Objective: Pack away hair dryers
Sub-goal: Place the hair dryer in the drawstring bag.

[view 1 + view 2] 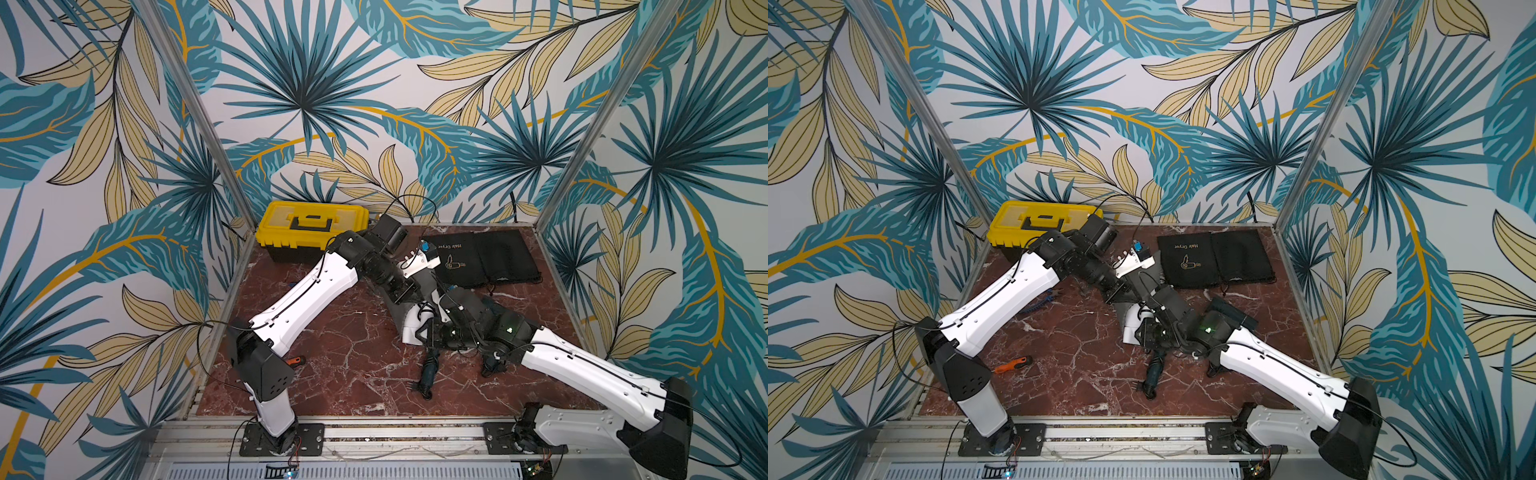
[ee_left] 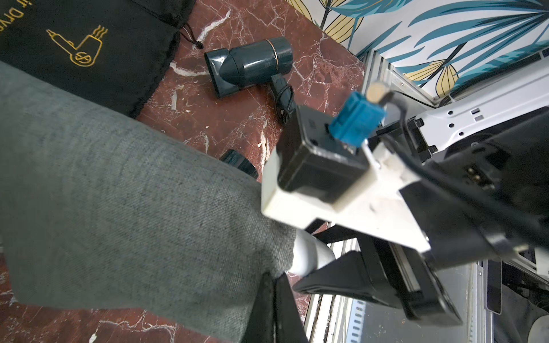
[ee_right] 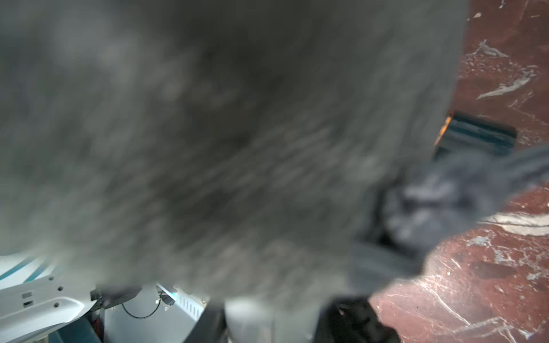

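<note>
Dark dryer point(image 1: 430, 368) — handle frontward

On my feed the red marble-patterned table point(image 1: 353, 345) carries a closed yellow toolbox point(image 1: 311, 226) in its far left corner and two flat black drawstring bags point(image 1: 490, 257) side by side towards the far right. I see an orange-handled screwdriver point(image 1: 1013, 365) lying near the front left, with blue-handled pliers point(image 1: 1040, 302) further back by the left edge, partly hidden. A dark hair dryer point(image 1: 428, 372) lies towards the front middle with its cord round the handle, and a dark teal hair dryer point(image 2: 249, 68) lies on its side near the bags' drawstring end.
</note>
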`<state>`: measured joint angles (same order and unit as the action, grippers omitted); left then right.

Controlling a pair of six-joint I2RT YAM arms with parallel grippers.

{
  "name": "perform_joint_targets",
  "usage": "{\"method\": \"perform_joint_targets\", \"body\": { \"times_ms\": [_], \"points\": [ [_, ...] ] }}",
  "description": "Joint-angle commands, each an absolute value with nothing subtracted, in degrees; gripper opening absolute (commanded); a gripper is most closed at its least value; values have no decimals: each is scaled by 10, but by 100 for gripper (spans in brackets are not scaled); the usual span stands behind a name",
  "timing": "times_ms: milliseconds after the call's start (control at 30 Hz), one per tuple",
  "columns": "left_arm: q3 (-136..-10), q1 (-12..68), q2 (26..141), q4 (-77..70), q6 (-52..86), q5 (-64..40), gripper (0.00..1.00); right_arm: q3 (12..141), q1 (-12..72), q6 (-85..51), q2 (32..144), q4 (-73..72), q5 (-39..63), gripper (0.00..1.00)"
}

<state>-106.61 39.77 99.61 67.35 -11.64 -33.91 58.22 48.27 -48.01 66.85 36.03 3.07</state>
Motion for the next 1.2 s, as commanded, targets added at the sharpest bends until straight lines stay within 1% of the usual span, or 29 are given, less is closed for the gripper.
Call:
{"method": "perform_joint_targets", "body": {
  "times_ms": [0, 167, 200, 267, 400, 467, 567, 633, 733, 800, 900, 1000, 1167],
  "points": [
    [-1045, 401, 973, 677, -133, -363, 0, 574, 468, -482, 639, 307, 39, 0],
    [-1042, 401, 960, 677, -127, -403, 0, 590, 464, -476, 652, 289, 72, 2],
    [-1042, 401, 959, 677, -124, -407, 0, 593, 448, -476, 657, 285, 75, 3],
    [-1044, 401, 958, 677, -119, -412, 0, 603, 446, -477, 666, 291, 61, 6],
    [-1043, 401, 953, 677, -111, -404, 0, 604, 446, -487, 669, 287, 36, 6],
    [-1042, 401, 950, 676, -109, -404, 0, 602, 445, -494, 670, 283, 32, 11],
    [-1047, 401, 947, 677, -104, -414, 0, 604, 445, -500, 677, 281, 41, 26],
    [-1057, 400, 945, 677, -101, -409, 0, 606, 445, -503, 678, 280, 45, 31],
    [-1084, 396, 948, 682, -98, -408, 0, 611, 445, -501, 675, 281, 46, 41],
    [-1109, 391, 953, 691, -97, -415, 0, 621, 445, -496, 677, 285, 46, 45],
    [-1151, 382, 964, 705, -95, -417, 0, 643, 445, -481, 683, 287, 70, 54],
    [-1173, 372, 966, 707, -93, -414, 0, 673, 445, -464, 692, 305, 85, 57],
    [-1205, 339, 969, 709, -94, -390, 0, 709, 445, -429, 690, 358, 78, 58]
  ]
}}
